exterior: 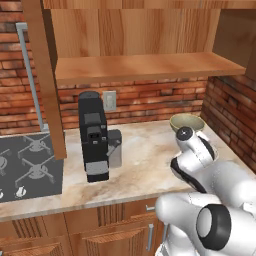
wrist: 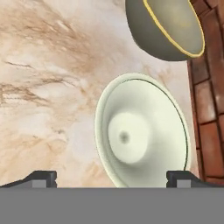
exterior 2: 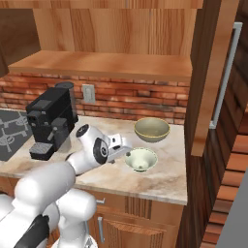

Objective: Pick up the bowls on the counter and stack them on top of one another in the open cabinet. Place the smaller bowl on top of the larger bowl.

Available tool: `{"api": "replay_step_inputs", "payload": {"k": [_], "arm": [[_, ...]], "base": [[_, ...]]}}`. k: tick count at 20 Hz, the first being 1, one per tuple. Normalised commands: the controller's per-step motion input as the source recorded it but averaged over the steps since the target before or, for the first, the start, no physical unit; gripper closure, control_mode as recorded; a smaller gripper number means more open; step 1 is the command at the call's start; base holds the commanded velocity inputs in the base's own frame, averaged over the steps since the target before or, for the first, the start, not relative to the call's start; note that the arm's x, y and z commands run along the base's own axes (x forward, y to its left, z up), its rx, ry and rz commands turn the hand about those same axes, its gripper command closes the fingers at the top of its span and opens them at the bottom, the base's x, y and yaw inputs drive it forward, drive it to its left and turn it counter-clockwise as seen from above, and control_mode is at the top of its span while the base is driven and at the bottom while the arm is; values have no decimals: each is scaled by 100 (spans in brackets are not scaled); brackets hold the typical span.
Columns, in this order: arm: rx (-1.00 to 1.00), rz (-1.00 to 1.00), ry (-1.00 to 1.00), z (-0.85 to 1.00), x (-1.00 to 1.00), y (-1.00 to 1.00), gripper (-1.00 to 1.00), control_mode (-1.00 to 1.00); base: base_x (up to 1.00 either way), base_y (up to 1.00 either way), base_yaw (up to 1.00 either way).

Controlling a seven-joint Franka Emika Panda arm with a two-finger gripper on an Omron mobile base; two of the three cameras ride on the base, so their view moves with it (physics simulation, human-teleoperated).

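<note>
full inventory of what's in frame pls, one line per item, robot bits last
wide olive-tan glossy bowl: 1, cream inside, on the counter near the brick wall
narrow pale cream-green glossy bowl: 1, on the counter in front of the wide bowl, apart from it
beige marbled stone counter: 1, brown veins, over wooden drawer fronts
light-brown wooden wall cabinet: 1, doors open, plank shelf above the counter
long steel bar handles: 2, one on each open cabinet door
black coffee machine: 1, on the counter beside the stove
dark grey stove top: 1, left end of the counter
wall outlet: 1, pale, on the red brick wall
white robot arm: 1, dark joints
hand: 1, open, over the pale bowl
</note>
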Motion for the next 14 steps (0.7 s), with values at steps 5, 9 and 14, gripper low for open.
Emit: {"api": "replay_step_inputs", "payload": {"k": [5,9,14], "arm": [[0,0,0,-19,34,0,-100,-100],[0,0,0,-19,35,0,-100,-100],[0,0,0,-23,33,-1,-100,-100]], "base": [[0,0,0],[0,0,0],[0,0,0]]}}
